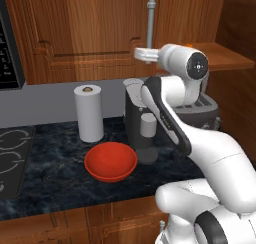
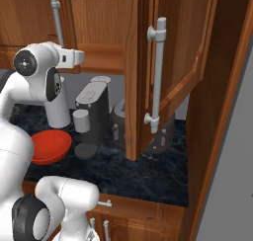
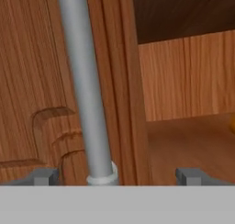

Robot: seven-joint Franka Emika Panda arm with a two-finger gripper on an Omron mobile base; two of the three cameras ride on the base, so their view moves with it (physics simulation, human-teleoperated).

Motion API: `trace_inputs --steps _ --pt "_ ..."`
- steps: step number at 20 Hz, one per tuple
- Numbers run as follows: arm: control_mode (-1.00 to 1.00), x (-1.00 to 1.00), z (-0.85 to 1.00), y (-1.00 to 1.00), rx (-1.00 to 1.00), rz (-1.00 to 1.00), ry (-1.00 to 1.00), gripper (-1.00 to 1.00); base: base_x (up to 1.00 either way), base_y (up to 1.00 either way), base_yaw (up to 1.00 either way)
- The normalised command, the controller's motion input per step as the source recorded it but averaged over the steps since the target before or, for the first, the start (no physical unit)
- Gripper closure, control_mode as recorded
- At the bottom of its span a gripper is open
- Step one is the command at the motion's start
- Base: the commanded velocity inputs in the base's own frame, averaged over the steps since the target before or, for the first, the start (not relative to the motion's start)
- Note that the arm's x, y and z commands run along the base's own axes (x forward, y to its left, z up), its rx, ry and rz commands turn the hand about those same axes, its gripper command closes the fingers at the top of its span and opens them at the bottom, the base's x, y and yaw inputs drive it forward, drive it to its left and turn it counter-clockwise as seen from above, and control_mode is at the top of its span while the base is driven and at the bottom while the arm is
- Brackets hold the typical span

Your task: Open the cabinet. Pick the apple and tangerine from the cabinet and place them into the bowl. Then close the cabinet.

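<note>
Left door of the cabinet [image 1: 90, 33] looks shut; the right door [image 2: 168, 62] is swung wide, edge-on to the room, so the shelf behind it is reachable. Paper towel roll [image 1: 88, 113] stands at the back of the counter [image 1: 55, 183], the bowl [image 1: 110, 161] sits in front of it, empty, near the counter's front edge, probably left there as an easy drop spot under the cabinet. Coffee machine [image 1: 137, 115] just right of the bowl, toaster [image 2: 118, 121] beyond it under the open door.

The gripper [image 3: 117, 175] is up at cabinet height, fingers [image 3: 43, 176] spread wide, pinching nothing. The left door's bar handle [image 3: 87, 90] runs between the two tips, its lower mount just above them; my read is it's lined up to grab that handle and pull the second door open, since the fruit may sit behind it.

Hard to make out: the apple I can't find anywhere. A small orange sliver at the right edge of the hand view [image 3: 232, 123], low on the shelf, may be the tangerine, cut off, can't confirm. The spot behind the wrist can't be seen in the left base view, arm blocks it. Whether the tips touch the handle, can't tell.
</note>
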Motion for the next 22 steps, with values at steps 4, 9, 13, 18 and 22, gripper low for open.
trace_inputs --steps 4,9,13,18,22 --pt "-1.00 0.78 -0.12 0.00 -0.02 -0.03 0.00 -1.00 0.00 0.00 0.00" --pt "-1.00 0.78 -0.14 0.01 -0.03 -0.05 0.00 -1.00 0.00 0.00 0.00" --pt "-1.00 0.80 -0.13 0.03 -0.03 -0.07 0.00 -1.00 0.00 0.00 0.00" --pt "-1.00 0.69 -0.13 0.02 -0.03 -0.06 0.00 1.00 0.00 0.00 0.00" --pt "-1.00 0.16 -0.01 0.00 0.00 -0.01 0.00 1.00 0.00 0.00 0.00"
